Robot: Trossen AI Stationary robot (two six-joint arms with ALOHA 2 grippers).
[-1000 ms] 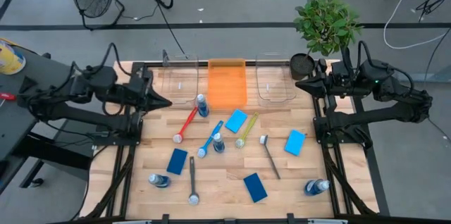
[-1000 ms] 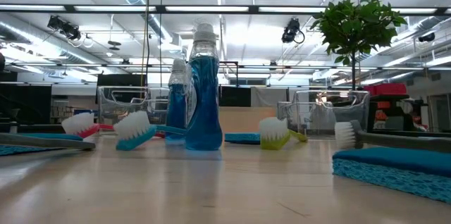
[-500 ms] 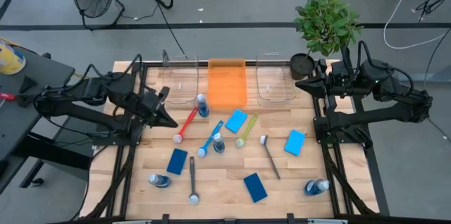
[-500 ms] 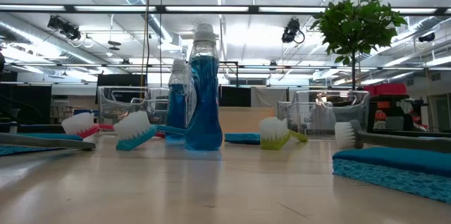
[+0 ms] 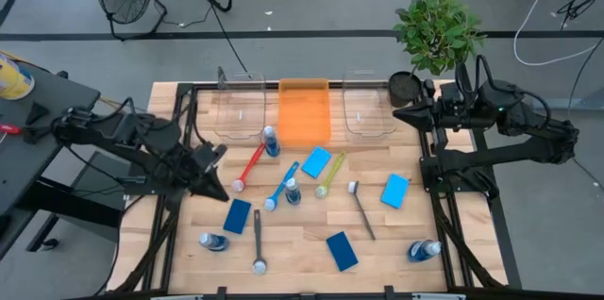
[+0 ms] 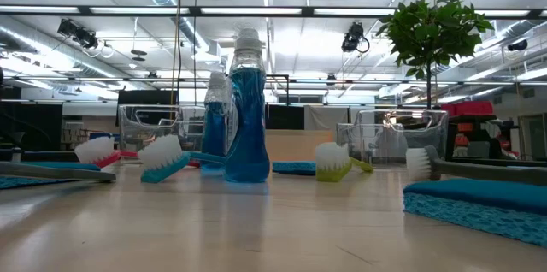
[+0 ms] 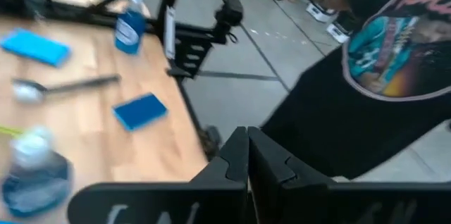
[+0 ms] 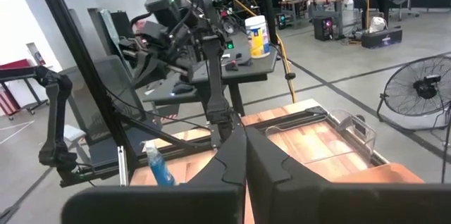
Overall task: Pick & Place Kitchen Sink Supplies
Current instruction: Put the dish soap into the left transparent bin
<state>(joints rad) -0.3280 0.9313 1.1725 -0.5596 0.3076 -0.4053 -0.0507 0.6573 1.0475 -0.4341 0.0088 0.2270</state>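
Left hand (image 5: 225, 190) pressed shut, holding nothing, tip hovering over the worktop (image 5: 302, 253) just beside the white head of the red brush (image 5: 248, 167); its two dark fingers (image 7: 236, 155) meet flat in the left wrist view. Taking the orange bin (image 5: 304, 111) at the far edge as landmark: red brush lies just in front of the bin toward the left arm, with a small blue-filled bottle (image 5: 271, 141) standing right at the bin's near left corner. Blue brush (image 5: 281, 185) and a second bottle (image 5: 293, 191) sit further in front of the bin, near worktop centre; a blue sponge (image 5: 316, 160) and the yellow-green brush (image 5: 330, 174) lie just in front of the bin's right corner. Dark grey brush (image 5: 361, 209) and another sponge (image 5: 394, 190) are in front of the bin and off toward the right arm. Well in front of the bin, along the near edge: sponge (image 5: 237, 215), bottle (image 5: 212, 241), a second grey brush (image 5: 258, 241), sponge (image 5: 342, 251), bottle (image 5: 424, 249). Clear bins (image 5: 239, 109) flank the orange bin on each side. Right hand (image 5: 397, 107) also closed and empty, parked above the right-side clear bin, beside the potted plant (image 5: 437, 31). A person in a dark printed shirt (image 7: 380, 62) stands past the worktop's edge in the left wrist view.
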